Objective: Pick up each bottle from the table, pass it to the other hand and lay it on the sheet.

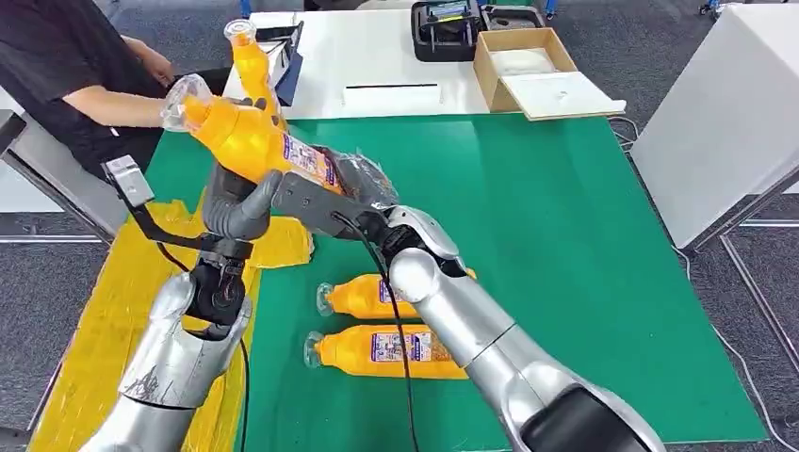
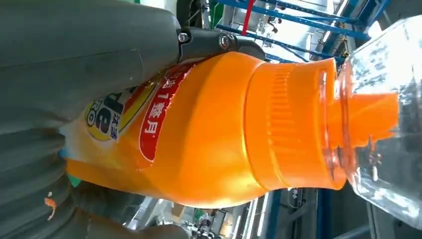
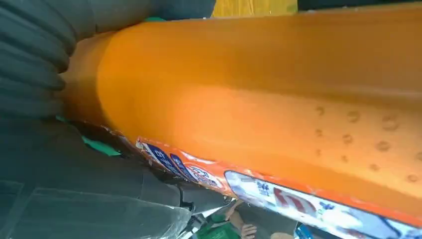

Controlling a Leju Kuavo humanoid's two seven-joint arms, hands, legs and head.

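**Head view: orange bottle gripped by the right hand above the green mat**

Head view is showing the orange bottle (image 1: 247,137) raised in the air, with the right hand holding it and the left hand open beneath it. The left hand (image 1: 236,205) is reaching for the body from underneath, fingers open around the labelled middle. The right hand (image 1: 350,193) is closing on the base end, just beside the left hand and toward the robot's right. The bottle's long axis is running diagonally, its clear cap (image 1: 181,97) pointing up and away to the left, beyond the left hand, and its base slanting down into the right hand.

Left wrist view is showing the same bottle (image 2: 209,129) lying across the grey thumb (image 2: 89,45), the ribbed orange collar and clear cap (image 2: 388,109) reaching out past the fingers. Right wrist view is showing the smooth orange side (image 3: 259,94) and label edge pressing against the ribbed cover.

Below the right forearm, two more bottles (image 1: 382,350) are lying on their sides on the green mat (image 1: 565,245), caps pointing left. Under the left arm the yellow sheet (image 1: 99,330) is lying. Beyond the left hand another bottle (image 1: 251,58) is standing upright, near a seated person (image 1: 66,66)
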